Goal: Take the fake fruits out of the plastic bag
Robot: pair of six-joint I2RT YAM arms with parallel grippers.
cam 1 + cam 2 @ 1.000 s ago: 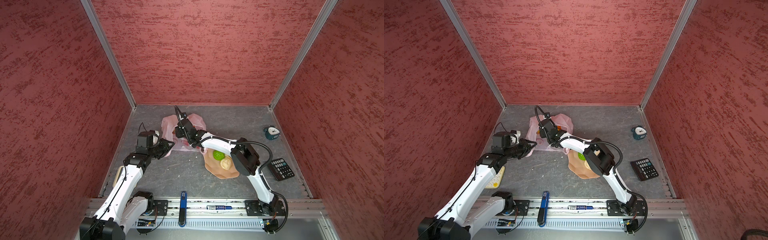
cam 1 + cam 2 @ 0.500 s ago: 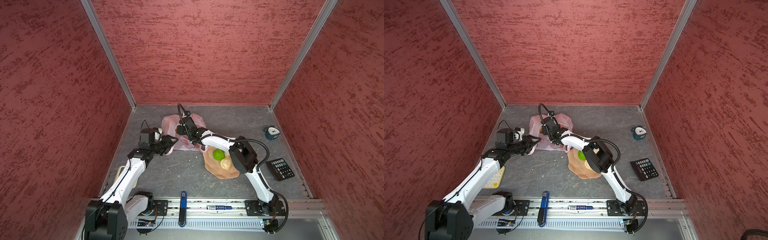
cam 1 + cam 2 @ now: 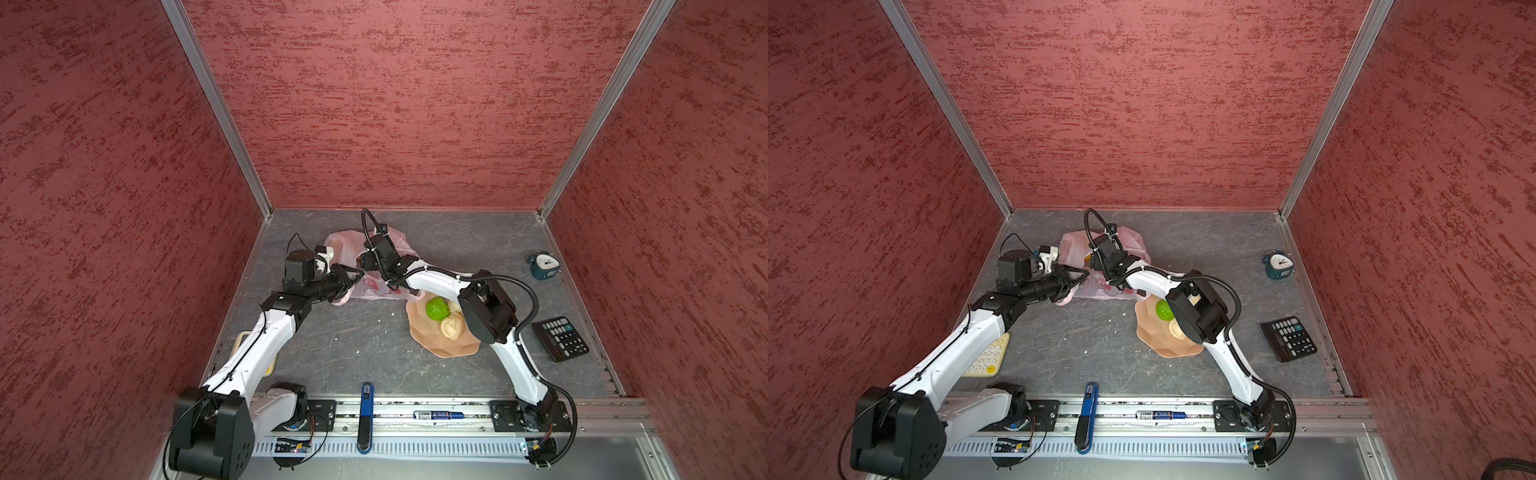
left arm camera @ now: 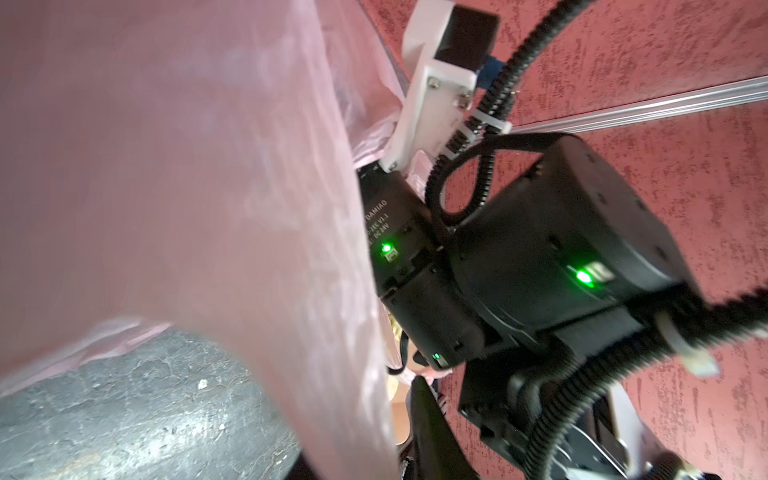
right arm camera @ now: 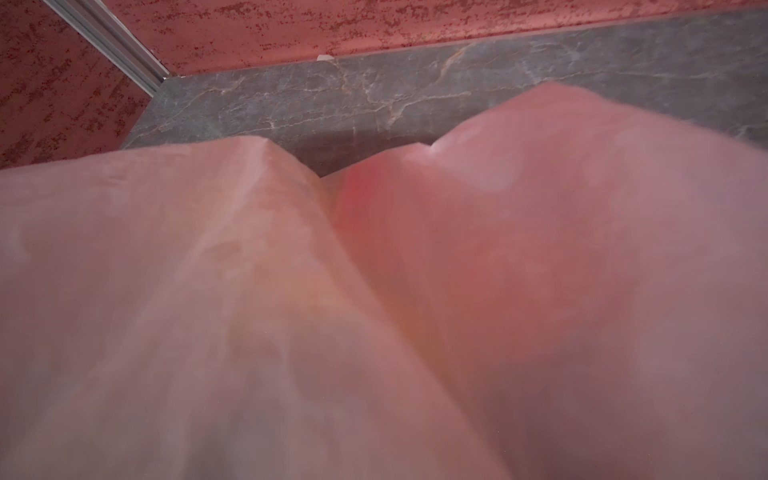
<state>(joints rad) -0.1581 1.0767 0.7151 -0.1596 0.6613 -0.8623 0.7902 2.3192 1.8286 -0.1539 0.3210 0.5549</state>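
The pale pink plastic bag (image 3: 376, 291) lies crumpled at the back of the grey table, in both top views. My left gripper (image 3: 354, 276) is shut on its near left edge; in the left wrist view the film (image 4: 208, 208) drapes beside one black finger (image 4: 428, 424). My right gripper (image 3: 365, 262) reaches into the bag's mouth, its fingertips hidden by film that fills the right wrist view (image 5: 374, 311). An orange-yellow fruit (image 3: 1087, 258) peeks out beside it. A green ball (image 3: 436, 308) and a cream ball (image 3: 452, 326) rest on the peach dish (image 3: 440, 353).
A teal alarm clock (image 3: 543, 265) stands at the back right, a black calculator (image 3: 561, 338) near the right edge. A cream keypad (image 3: 986, 357) lies under my left arm. A blue tool (image 3: 365, 411) sits on the front rail. Red walls enclose three sides.
My left gripper moved back and right along the bag's edge, opening briefly and closing on it again. The right gripper edged a little deeper into the bag.
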